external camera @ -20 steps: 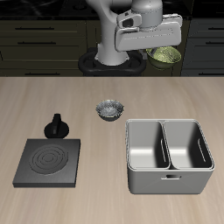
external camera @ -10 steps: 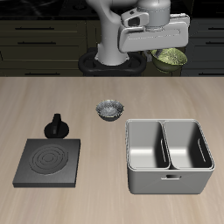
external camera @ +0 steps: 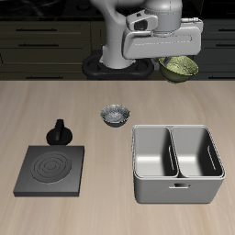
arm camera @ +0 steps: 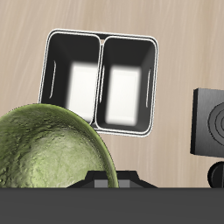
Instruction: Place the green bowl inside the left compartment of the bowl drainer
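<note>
The green bowl (external camera: 180, 67) hangs tilted high over the table's back edge, held at its rim by my gripper (external camera: 173, 60), which is shut on it. In the wrist view the bowl (arm camera: 48, 149) looms large and close, its olive inside facing the camera. The bowl drainer (external camera: 156, 191) stands on the table well below, nearer the front edge, and both its bins are empty. Its left compartment (external camera: 153, 151) is the bin nearer the stove plate; the wrist view shows this compartment (arm camera: 125, 92) too. The gripper's fingertips are hidden by the hand and the bowl.
A grey-white patterned bowl (external camera: 114, 116) sits behind the drainer's corner. A flat black stove plate (external camera: 51, 170) lies beside the drainer, with a small black knob (external camera: 60, 131) behind it. Dark cabinets run behind the table.
The gripper has carried the green bowl a little sideways away from the robot's base and slightly lower. The bowl now tilts more. Nothing on the table has moved.
</note>
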Robot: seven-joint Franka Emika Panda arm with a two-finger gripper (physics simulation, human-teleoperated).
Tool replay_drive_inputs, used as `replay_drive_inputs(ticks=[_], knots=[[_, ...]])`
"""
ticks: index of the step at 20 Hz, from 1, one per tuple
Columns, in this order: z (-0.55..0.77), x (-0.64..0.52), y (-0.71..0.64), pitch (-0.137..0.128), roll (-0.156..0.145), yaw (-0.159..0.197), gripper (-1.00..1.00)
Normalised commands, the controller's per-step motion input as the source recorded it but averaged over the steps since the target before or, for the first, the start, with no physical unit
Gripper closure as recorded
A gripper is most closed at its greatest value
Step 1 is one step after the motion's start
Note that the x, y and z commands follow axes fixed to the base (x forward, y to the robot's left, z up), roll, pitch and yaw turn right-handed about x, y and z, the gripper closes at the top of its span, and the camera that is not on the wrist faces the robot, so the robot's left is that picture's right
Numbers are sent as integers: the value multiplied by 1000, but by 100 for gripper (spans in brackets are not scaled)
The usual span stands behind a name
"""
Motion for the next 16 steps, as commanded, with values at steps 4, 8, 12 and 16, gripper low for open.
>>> replay_drive_inputs(ticks=[4,8,12,16], knots=[[53,470,-49,1,-47,0,100],[30,410,-77,18,-36,-1,100],[4,384,-101,7,-47,32,100],[-30,281,-38,16,-12,20,100]])
